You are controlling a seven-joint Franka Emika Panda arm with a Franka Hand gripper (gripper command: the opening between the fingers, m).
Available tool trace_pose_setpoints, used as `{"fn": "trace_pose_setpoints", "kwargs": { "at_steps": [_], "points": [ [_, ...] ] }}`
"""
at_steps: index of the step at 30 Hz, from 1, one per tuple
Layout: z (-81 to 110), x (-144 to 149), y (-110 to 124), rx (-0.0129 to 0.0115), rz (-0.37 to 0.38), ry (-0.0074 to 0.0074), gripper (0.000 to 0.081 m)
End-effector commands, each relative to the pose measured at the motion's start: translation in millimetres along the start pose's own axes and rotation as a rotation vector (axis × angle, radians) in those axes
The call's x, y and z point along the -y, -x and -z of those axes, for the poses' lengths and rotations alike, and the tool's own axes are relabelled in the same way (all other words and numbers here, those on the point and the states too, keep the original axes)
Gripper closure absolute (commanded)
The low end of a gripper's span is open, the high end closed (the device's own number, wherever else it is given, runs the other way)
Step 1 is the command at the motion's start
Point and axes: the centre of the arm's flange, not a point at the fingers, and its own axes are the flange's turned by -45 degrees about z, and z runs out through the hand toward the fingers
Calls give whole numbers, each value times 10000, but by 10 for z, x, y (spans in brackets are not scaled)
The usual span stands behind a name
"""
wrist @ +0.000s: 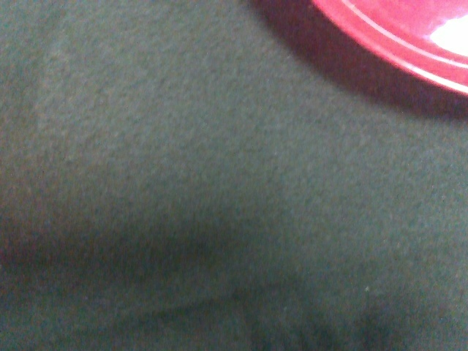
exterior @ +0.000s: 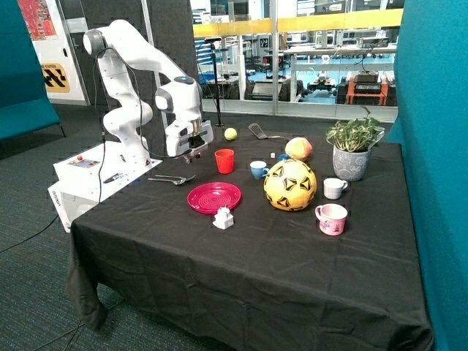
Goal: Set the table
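A red plate (exterior: 213, 197) lies on the black tablecloth (exterior: 241, 248); its rim also shows in the wrist view (wrist: 409, 44). A red cup (exterior: 224, 160) stands behind the plate. Two metal utensils (exterior: 172, 178) lie on the cloth beside the plate, towards the robot base. A blue cup (exterior: 258, 170), a white cup (exterior: 334, 188) and a pink mug (exterior: 331, 219) stand further along. My gripper (exterior: 191, 154) hangs low over the cloth, between the utensils and the red cup. The wrist view shows bare cloth and nothing held.
A yellow football (exterior: 290, 185), an orange ball (exterior: 298, 148), a small yellow ball (exterior: 230, 134), a black spatula (exterior: 257, 131), a potted plant (exterior: 353, 150) and a small white object (exterior: 223, 218) are on the table. A teal partition (exterior: 435, 146) borders one side.
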Motion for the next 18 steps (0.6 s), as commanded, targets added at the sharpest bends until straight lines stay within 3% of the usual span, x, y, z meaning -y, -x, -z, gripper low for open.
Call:
{"fn": "trace_pose_setpoints", "kwargs": {
  "at_steps": [1, 10, 18],
  "points": [
    [27, -29, -112, 7, -197, 7, 342],
    [43, 196, -281, 8, 780, 7, 357],
    [-37, 299, -378, 8, 1039, 7, 422]
  ]
}}
